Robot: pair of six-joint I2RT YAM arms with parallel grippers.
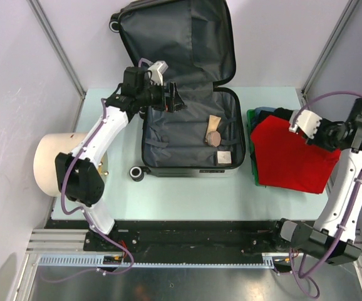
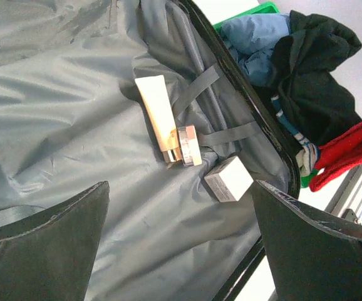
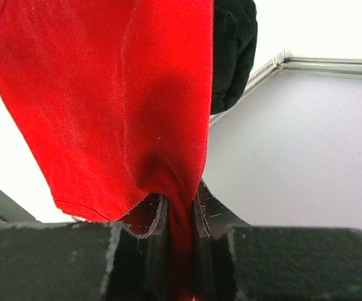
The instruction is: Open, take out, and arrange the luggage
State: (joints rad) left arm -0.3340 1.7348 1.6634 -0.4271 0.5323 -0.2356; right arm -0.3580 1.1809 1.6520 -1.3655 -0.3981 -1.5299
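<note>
Overhead, the left gripper [image 1: 176, 101] hung wide open and empty above the rear left of the luggage [image 1: 190, 150], which lay open on the table [image 1: 187, 194], while the right gripper [image 1: 294, 128] held a red garment [image 1: 290, 160] over the green bin [image 1: 251, 119], leaving the left arm nearer the case. From the left wrist, a cream tube [image 2: 158, 116], a jar [image 2: 187, 145] touching its cap end and a white box [image 2: 229, 179] just beside lay on the lining ahead of the spread fingers [image 2: 43, 241], the tube's long axis running away from them. From the right wrist, the jaws stood nearly closed, with red cloth clamped between them.
</note>
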